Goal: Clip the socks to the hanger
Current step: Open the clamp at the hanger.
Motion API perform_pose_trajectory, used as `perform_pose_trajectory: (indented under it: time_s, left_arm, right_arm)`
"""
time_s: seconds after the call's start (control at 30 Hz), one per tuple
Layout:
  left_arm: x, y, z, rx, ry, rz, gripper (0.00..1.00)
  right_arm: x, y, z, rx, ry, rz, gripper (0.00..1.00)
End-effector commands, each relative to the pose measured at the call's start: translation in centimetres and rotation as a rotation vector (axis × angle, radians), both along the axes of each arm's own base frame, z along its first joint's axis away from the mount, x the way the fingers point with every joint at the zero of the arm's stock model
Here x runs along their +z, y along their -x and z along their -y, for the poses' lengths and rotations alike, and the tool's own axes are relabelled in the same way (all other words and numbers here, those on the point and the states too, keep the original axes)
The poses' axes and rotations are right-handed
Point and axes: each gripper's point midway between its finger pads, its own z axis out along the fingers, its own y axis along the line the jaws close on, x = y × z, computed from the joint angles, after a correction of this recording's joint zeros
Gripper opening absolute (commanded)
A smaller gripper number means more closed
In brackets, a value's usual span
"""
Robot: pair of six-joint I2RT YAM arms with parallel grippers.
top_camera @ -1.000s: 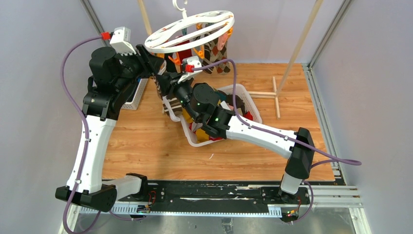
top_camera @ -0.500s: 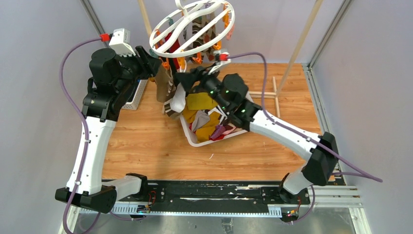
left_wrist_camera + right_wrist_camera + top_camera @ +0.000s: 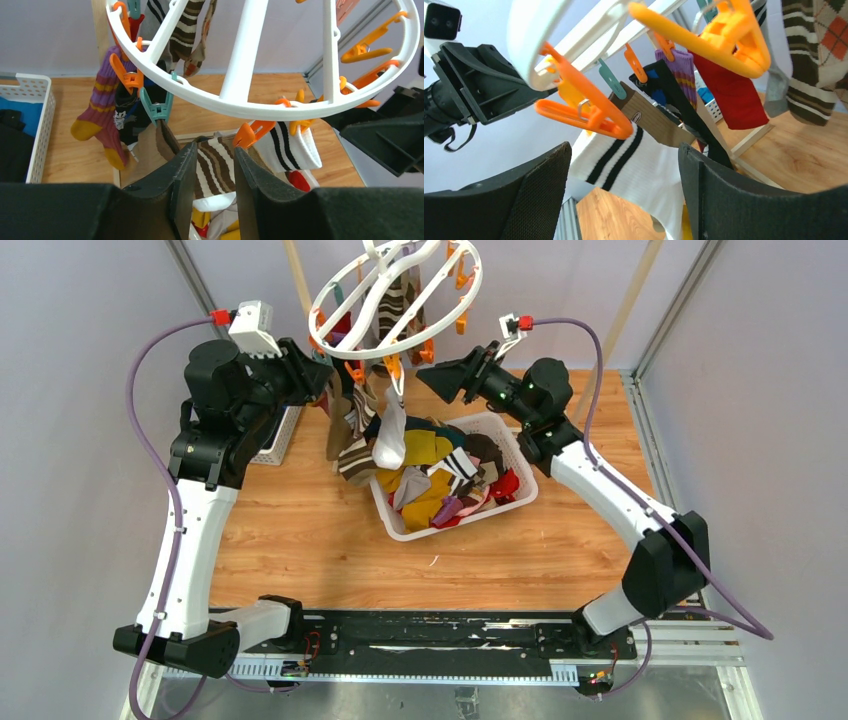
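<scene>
The white round hanger (image 3: 385,285) hangs tilted at the back, with orange clips and several socks on it. A white sock with black stripes (image 3: 390,440) hangs from an orange clip (image 3: 255,134); it also shows in the right wrist view (image 3: 644,165). A brown-and-cream striped sock (image 3: 215,170) hangs beside it. My left gripper (image 3: 322,380) is at the ring's left rim, jaws a little apart and empty (image 3: 215,150). My right gripper (image 3: 425,377) is wide open and empty (image 3: 624,147), just right of the ring. More socks lie in the white basket (image 3: 470,516).
A second white lattice basket (image 3: 285,430) with dark cloth stands left, behind my left arm. A purple striped sock (image 3: 102,100) and a red one (image 3: 734,95) hang on the far side. Wooden stand poles (image 3: 620,320) rise at the back.
My right arm has drawn back up and to the right, away from the basket. The white striped sock now hangs from a clip. The hanger has tilted steeper.
</scene>
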Motion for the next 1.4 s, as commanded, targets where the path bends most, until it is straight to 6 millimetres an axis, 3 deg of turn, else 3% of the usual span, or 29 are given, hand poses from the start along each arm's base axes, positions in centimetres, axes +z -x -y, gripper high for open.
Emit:
perform_pose_trajectory:
  time_s: [0.0, 0.13, 0.4, 0.53, 0.7, 0.83, 1.03, 1.37]
  left_arm:
    - [-0.3, 0.7, 0.2, -0.038, -0.019, -0.006, 0.36]
    - [0.1, 1.0, 0.2, -0.039, -0.024, 0.006, 0.32]
    - [0.5, 1.4, 0.4, -0.057, -0.021, 0.010, 0.28]
    - [0.5, 1.4, 0.5, -0.063, -0.016, 0.006, 0.27]
    - [0.8, 1.5, 0.5, -0.064, -0.016, 0.013, 0.27]
    - [1.1, 1.6, 0.5, -0.064, -0.020, 0.016, 0.25]
    - [1.3, 1.9, 0.4, -0.062, -0.023, 0.022, 0.25]
    - [1.7, 2.1, 0.3, -0.057, -0.019, 0.029, 0.24]
  right_arm:
    - [1.3, 1.5, -0.1, 0.239, -0.028, 0.038, 0.77]
    - [1.5, 0.8, 1.0, 0.247, -0.045, 0.072, 0.79]
    - [4.5, 1.5, 1.1, 0.354, -0.169, 0.163, 0.80]
    - [5.8, 2.1, 0.6, 0.404, -0.274, 0.181, 0.77]
    - [5.7, 3.2, -1.0, 0.430, -0.309, 0.191, 0.69]
    - [5.5, 3.6, -0.8, 0.425, -0.349, 0.190, 0.58]
    - [6.1, 4.4, 0.1, 0.391, -0.371, 0.206, 0.31]
    - [5.9, 4.6, 0.5, 0.352, -0.371, 0.189, 0.10]
